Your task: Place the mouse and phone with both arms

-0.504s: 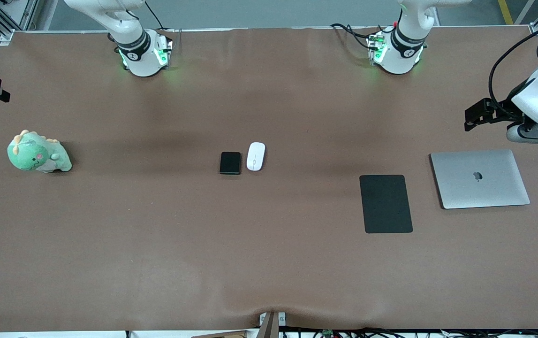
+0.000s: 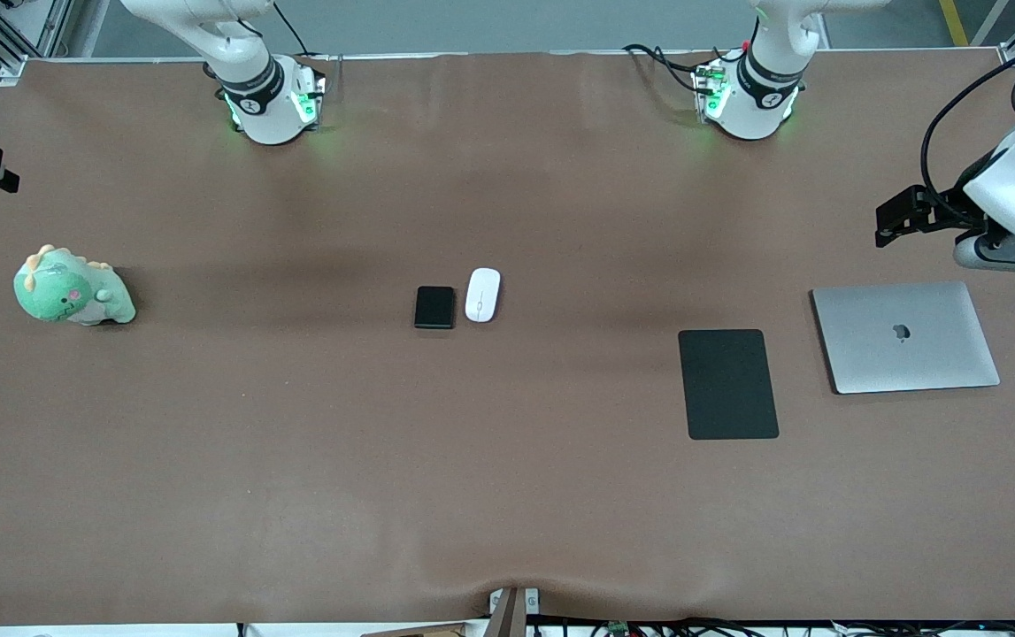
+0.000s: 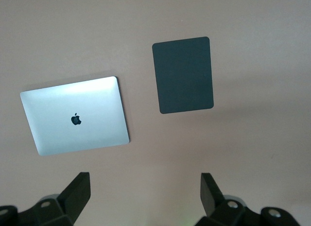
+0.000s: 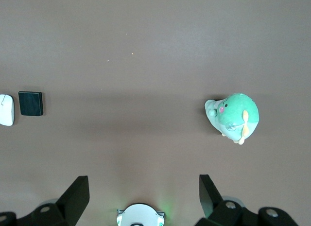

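Note:
The white mouse [image 2: 482, 295] and the small black phone [image 2: 434, 307] lie side by side at the middle of the table, the phone toward the right arm's end. Both also show in the right wrist view, the mouse [image 4: 6, 109] and the phone [image 4: 30, 103]. My left gripper [image 3: 144, 187] hangs open and empty high over bare table beside the laptop, far from both. My right gripper [image 4: 143, 187] is also open and empty, high over the right arm's end of the table, with its own base [image 4: 138, 216] below it.
A flat black mouse pad [image 2: 727, 383] and a shut silver laptop [image 2: 904, 336] lie toward the left arm's end. A green dinosaur plush [image 2: 72, 289] sits toward the right arm's end. The brown table [image 2: 507, 487] spreads wide around the mouse and phone.
The left arm's hand has not shifted. Nothing on the table has moved.

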Controlling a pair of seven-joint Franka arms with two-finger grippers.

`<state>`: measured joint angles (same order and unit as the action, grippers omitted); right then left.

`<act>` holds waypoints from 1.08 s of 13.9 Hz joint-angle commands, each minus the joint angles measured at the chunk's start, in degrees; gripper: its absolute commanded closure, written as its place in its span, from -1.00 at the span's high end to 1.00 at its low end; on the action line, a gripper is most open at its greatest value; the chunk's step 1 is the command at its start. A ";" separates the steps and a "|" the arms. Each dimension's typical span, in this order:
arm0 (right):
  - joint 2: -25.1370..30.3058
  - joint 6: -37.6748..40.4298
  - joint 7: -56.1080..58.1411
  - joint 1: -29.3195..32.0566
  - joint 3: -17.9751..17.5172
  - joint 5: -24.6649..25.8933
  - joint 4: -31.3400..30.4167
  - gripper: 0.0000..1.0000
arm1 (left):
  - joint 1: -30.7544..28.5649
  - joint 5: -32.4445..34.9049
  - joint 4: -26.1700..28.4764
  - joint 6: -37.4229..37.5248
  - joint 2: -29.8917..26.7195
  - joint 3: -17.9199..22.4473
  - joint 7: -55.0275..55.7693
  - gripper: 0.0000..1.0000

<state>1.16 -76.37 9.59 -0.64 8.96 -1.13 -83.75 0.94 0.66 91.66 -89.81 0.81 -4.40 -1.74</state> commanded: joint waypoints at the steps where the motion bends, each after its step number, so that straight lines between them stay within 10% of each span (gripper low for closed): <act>1: 1.56 -0.01 0.52 0.46 -0.35 -0.89 -1.42 1.00 | 0.02 -0.40 -0.52 0.52 0.59 -0.17 0.34 1.00; 15: 1.56 -0.01 0.52 0.46 -0.35 -0.89 -1.42 1.00 | 9.23 0.04 -0.78 6.05 8.67 -0.79 9.88 1.00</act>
<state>1.16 -76.36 9.59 -0.65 8.93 -1.13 -83.75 7.19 0.66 91.71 -85.05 8.04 -5.33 3.20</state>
